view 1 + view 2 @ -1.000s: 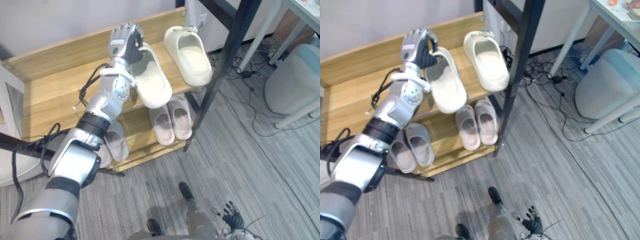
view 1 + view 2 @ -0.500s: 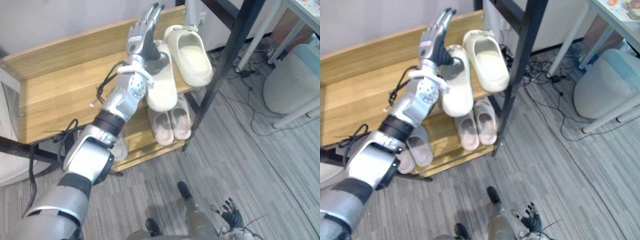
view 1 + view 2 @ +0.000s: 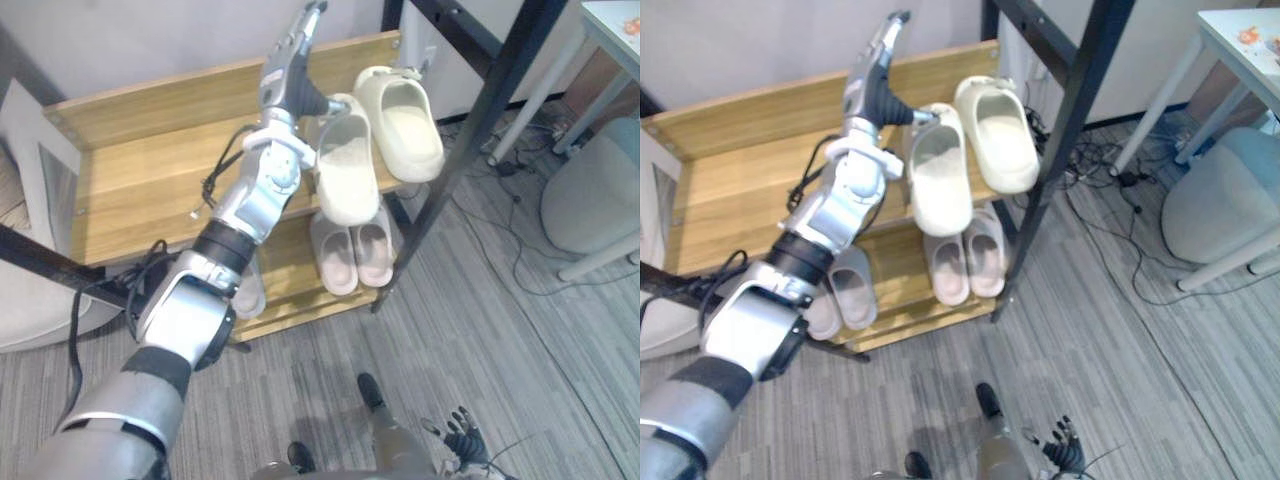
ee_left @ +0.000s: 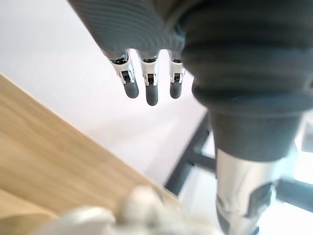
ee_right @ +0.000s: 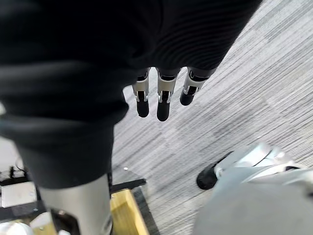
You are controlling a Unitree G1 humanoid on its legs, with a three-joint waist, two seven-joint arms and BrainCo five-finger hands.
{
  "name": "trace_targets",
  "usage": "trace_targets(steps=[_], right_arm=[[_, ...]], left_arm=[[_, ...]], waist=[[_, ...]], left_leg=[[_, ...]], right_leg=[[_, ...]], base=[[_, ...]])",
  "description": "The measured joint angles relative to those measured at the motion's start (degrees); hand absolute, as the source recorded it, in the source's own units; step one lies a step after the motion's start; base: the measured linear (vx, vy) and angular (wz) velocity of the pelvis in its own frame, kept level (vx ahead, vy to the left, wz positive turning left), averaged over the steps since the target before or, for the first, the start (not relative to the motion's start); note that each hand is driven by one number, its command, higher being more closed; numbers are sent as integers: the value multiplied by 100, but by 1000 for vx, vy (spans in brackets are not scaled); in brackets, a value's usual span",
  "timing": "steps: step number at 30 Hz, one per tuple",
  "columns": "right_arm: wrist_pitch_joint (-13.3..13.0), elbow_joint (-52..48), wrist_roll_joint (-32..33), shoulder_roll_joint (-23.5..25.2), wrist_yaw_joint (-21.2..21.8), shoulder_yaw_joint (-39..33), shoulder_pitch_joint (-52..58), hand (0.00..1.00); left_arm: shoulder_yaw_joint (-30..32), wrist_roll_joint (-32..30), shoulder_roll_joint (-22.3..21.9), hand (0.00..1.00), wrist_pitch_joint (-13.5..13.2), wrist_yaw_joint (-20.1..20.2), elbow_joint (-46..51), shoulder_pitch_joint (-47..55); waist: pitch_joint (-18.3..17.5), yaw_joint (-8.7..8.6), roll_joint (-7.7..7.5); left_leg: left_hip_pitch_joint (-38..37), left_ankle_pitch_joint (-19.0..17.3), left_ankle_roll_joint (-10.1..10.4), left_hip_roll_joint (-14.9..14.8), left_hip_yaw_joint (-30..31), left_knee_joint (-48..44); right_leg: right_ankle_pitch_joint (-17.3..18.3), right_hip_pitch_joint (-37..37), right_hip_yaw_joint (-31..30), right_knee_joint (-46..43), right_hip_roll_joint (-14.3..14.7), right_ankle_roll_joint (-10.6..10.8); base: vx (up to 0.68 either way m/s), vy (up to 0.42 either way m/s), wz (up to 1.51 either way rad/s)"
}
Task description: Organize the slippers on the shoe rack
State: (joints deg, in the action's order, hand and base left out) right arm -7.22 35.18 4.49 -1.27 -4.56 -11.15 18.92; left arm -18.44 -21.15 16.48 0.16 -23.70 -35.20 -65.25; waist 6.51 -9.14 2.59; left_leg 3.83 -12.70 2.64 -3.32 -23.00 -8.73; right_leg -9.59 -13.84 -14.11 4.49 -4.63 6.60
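While the left arm reached up over the wooden shoe rack (image 3: 140,165), the left hand (image 3: 289,62) stood above the top shelf with its fingers straight and held close side by side, pointing toward the far wall. The thumb (image 3: 908,116) stuck out to the right, and its tip seemed to touch the far rim of the left cream slipper (image 3: 347,172); the hand did not grasp anything.

This slipper was thick and soft-looking, of a pale cream colour, with a deep hollow for the foot and a rounded edge all around. It lay lengthwise on the right part of the top shelf, and its near end came up to the near edge of the shelf. Just beside it on the right lay the right cream slipper (image 3: 405,122) of the same kind, almost parallel to it and a little farther back. The two were very close, but I cannot tell if they touched.

On the lower shelf, a pair of pinkish-beige slippers (image 3: 355,250) stood side by side under the cream ones, and a pair of greyish slippers (image 3: 845,292) stood more to the left, partly hidden behind the arm.

A black metal post (image 3: 470,130) crossed the scene in front of the right end of the rack. The right hand (image 3: 1062,456) hung low over the grey carpet floor (image 3: 500,330), its fingers loose and nearly straight, holding nothing.
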Motion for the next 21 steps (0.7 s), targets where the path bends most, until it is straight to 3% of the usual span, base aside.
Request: trace_targets(steps=[4,5,12,21], right_arm=[[5,263,3,-97,5,12,-72,0],[7,386,26,-102,7,12,-87,0],[122,906,15,-183,9,24,-295,0],[266,1329,22,-365,-8,67,-527,0]], left_arm=[[251,278,11,0,-138,-104,734,625],[314,596,-12,0,-233,-104,985,961],[568,1525,-424,0,-384,-81,1881,2455],[269,2131,-625,0,-494,407,2147,3256]], waist=[[-56,4,-31],[-59,1,-33],[-238,110,-69],[-389,208,-37]], left_leg=[[-18,75,-33,59,119,69],[-83,82,-36,72,185,71],[-192,280,-92,214,540,271],[-396,558,-51,269,937,670]], right_leg=[[0,54,87,10,-60,0],[1,172,136,55,-85,0],[42,379,434,56,-244,17],[124,601,911,59,-257,-123]], base=[[-17,-14,18],[-29,-21,19],[-53,-23,28],[-3,-30,20]])
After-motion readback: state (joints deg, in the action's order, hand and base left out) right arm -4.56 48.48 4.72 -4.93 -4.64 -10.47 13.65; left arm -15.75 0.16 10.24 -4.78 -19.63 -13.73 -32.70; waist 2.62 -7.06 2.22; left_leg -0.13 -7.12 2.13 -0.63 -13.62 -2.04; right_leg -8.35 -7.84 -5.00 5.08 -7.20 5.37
